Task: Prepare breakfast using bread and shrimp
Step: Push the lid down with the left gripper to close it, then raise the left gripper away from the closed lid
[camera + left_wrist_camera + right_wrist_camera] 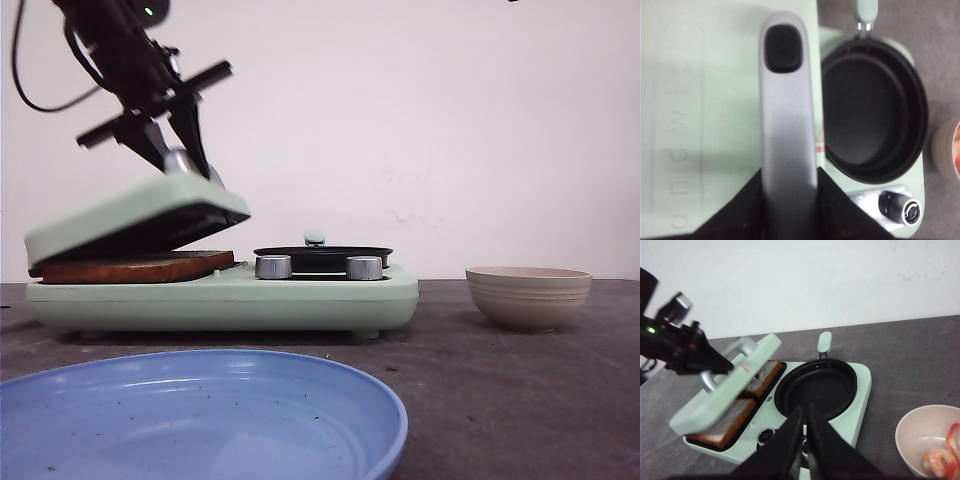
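The bread (742, 402) lies flat in the toaster side of the green sandwich maker (300, 300), at the left of the front view; in the right wrist view two slices sit one behind the other under the half-raised lid (725, 385), toward the lower left of that frame. From the front only a browned crust edge shows beneath the lid. The shrimp (940, 460) rest in the beige bowl (528, 297), right of the appliance and well apart from it; the round black pan (817, 387) between them holds nothing.

The left gripper (180, 160) is clenched on the lid's grey handle (787, 125), at the upper left of the front view; the left wrist view shows its fingers either side of that bar. The lid tilts up from its far hinge, open toward the pan side.

The right gripper (807, 440) has its jaws pressed together on nothing, held high above the table.

The bread lies directly below the left gripper, under the lid it holds, so that arm is much nearer it. The bowl lies to the lower right of the right gripper, making the right arm the nearer one for the shrimp. A blue plate (200, 420) waits in the lower foreground.
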`<state>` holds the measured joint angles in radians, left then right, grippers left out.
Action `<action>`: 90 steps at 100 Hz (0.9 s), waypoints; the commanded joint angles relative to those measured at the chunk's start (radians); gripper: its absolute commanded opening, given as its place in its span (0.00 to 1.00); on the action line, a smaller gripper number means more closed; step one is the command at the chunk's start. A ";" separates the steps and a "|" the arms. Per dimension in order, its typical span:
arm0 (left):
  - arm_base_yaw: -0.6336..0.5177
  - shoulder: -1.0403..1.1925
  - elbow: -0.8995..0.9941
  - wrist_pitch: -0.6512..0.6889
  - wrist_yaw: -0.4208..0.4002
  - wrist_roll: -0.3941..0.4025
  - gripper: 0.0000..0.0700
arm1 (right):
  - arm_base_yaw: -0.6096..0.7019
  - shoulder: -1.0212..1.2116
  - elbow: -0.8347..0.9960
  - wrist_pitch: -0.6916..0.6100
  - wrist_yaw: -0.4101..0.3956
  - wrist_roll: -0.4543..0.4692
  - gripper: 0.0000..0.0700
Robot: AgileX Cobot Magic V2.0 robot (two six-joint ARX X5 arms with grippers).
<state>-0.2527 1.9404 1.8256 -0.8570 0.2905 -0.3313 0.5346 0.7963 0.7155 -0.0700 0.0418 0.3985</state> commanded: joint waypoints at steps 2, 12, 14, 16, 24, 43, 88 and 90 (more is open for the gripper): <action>0.002 0.051 0.019 0.033 -0.027 0.059 0.00 | 0.006 0.006 0.010 0.010 -0.013 0.013 0.01; -0.010 0.071 0.019 0.027 -0.029 0.059 0.00 | 0.006 0.006 0.010 0.009 -0.019 0.013 0.01; -0.011 0.074 0.019 0.025 -0.029 0.059 0.00 | 0.006 0.006 0.010 0.009 -0.019 0.013 0.01; -0.011 0.075 0.019 0.023 -0.029 0.059 0.00 | 0.006 0.006 0.010 0.009 -0.019 0.013 0.01; -0.011 0.079 0.019 0.019 -0.030 0.059 0.00 | 0.006 0.006 0.010 0.009 -0.019 0.013 0.01; -0.011 0.076 0.022 -0.002 -0.029 0.050 0.70 | 0.006 0.006 0.010 0.011 -0.017 0.013 0.01; 0.000 -0.142 0.031 0.047 -0.029 0.034 0.69 | 0.006 0.007 0.010 0.010 -0.008 0.013 0.01; 0.001 -0.160 0.031 0.048 -0.029 0.029 0.64 | 0.006 0.006 0.010 0.010 -0.008 0.013 0.01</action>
<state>-0.2535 1.8221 1.8332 -0.8207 0.2611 -0.2951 0.5346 0.7963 0.7155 -0.0700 0.0299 0.4007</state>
